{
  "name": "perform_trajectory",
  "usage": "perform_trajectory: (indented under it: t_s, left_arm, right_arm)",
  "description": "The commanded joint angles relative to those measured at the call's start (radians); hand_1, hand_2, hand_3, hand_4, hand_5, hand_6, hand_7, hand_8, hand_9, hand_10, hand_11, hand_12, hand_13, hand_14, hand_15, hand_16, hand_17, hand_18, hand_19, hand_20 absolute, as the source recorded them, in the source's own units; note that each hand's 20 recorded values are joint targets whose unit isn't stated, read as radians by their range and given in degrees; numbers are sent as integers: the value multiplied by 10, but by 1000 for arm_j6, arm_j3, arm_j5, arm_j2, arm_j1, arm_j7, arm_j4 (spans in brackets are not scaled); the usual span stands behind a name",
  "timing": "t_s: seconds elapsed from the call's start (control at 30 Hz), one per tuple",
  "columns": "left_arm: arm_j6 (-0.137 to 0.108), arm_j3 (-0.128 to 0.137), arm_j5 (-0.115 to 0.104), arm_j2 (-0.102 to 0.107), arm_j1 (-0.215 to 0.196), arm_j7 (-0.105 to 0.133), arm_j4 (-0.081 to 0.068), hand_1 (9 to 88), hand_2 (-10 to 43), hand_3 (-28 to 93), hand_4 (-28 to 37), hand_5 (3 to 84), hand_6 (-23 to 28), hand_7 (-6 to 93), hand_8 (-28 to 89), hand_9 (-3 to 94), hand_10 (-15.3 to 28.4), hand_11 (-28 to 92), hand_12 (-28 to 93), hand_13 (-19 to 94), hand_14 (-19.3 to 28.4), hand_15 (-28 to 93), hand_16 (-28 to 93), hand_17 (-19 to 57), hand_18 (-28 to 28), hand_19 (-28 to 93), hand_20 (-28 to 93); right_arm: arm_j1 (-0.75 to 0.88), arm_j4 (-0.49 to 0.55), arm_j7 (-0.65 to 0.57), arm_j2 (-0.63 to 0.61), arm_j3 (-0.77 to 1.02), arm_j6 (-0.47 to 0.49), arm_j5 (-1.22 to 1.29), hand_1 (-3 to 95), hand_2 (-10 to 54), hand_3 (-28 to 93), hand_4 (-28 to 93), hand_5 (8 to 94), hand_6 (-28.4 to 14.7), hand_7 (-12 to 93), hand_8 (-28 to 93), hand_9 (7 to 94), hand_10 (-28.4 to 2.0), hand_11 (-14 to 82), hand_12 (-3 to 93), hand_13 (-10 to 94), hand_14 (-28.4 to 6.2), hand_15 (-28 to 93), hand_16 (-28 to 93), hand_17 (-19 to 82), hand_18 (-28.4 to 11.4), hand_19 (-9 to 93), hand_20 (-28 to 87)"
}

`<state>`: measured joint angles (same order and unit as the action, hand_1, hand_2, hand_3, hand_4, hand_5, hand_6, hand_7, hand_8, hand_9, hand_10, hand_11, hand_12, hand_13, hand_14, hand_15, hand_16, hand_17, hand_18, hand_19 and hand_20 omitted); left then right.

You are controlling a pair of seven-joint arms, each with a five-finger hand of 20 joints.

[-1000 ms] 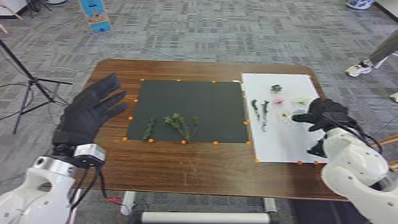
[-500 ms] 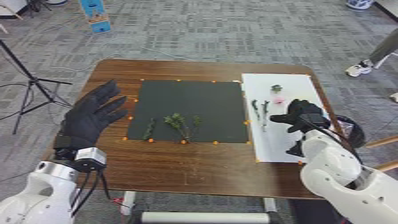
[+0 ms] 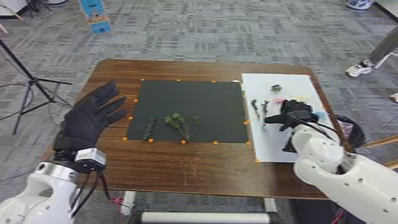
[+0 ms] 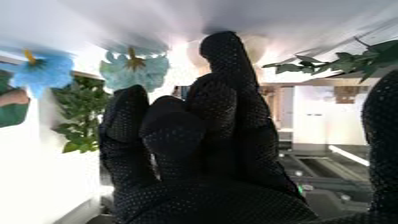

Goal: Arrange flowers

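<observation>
In the head view my right hand point(image 3: 290, 116) is over the white sheet point(image 3: 266, 150), close beside two thin green stems point(image 3: 255, 106). A pink flower point(image 3: 279, 100) is by its fingertips, and a small green sprig point(image 3: 276, 88) lies farther back. Green stems point(image 3: 176, 122) lie on the front part of the black sheet point(image 3: 191, 97). My left hand point(image 3: 87, 117) is held open left of that sheet. In the right wrist view my right hand point(image 4: 200, 145) has loosely bent fingers, thumb apart, nothing between; around it are a blue flower point(image 4: 43, 72), a teal flower point(image 4: 133, 69) and a leafy sprig point(image 4: 351, 62).
Orange dots point(image 3: 215, 143) line the edges of both sheets. Brown table point(image 3: 195, 170) surface extends in front of them. A dark bag-like object point(image 3: 351, 131) stands past the table's right edge, and a black tripod point(image 3: 34, 80) stands at the left.
My right hand has moved left across the white sheet, from its right edge toward the green stems. My left hand has lowered slightly, then stayed put. The stems on the black sheet have not moved.
</observation>
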<state>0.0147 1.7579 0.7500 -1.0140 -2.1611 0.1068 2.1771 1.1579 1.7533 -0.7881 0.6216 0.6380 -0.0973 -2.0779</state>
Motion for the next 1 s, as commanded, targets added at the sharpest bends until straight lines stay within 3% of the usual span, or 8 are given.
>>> perform_trajectory:
  t_s: [0.03,0.4,0.63,0.8,1.0]
  left_arm:
    - [-4,-1,-5,-10,-12,-4,3,241,-95,704,-283,279,31,186,-96,218,107,169,158,203,139,162,46,-105,241,419,76]
    - [-5,13,-7,-13,-32,-3,9,242,-95,703,-283,279,31,186,-96,217,107,169,159,203,138,161,45,-105,242,419,76]
    - [2,1,-7,-11,-15,-8,2,240,-95,707,-283,279,31,186,-96,218,107,169,159,203,139,162,46,-105,242,420,76]
    - [-2,7,-7,-11,-20,-8,4,241,-95,706,-283,279,31,185,-96,218,107,169,159,202,139,162,46,-106,243,420,76]
    - [-2,5,-8,-15,-22,-11,2,241,-95,706,-283,279,31,185,-95,218,108,170,159,203,140,163,45,-106,243,419,76]
  right_arm:
    - [1,18,-1,10,-14,13,-53,164,-95,748,-283,639,-44,414,-110,664,-143,587,529,654,-128,798,434,311,-236,842,429]
    - [55,107,8,-14,88,45,-26,148,-75,738,-282,654,-43,403,-107,681,-146,582,530,668,-127,797,436,323,-240,852,426]
    - [19,65,15,35,28,76,-19,148,-72,737,-277,683,-37,403,-99,707,-138,582,531,692,-120,798,437,337,-241,863,419]
    - [-17,37,14,58,-31,56,-27,157,-74,740,-277,694,-33,412,-98,723,-133,583,530,706,-116,800,437,348,-239,871,412]
    - [-67,-39,3,103,-94,49,6,213,-83,762,-263,702,-25,426,-100,734,-124,585,534,719,-108,798,441,358,-236,880,404]
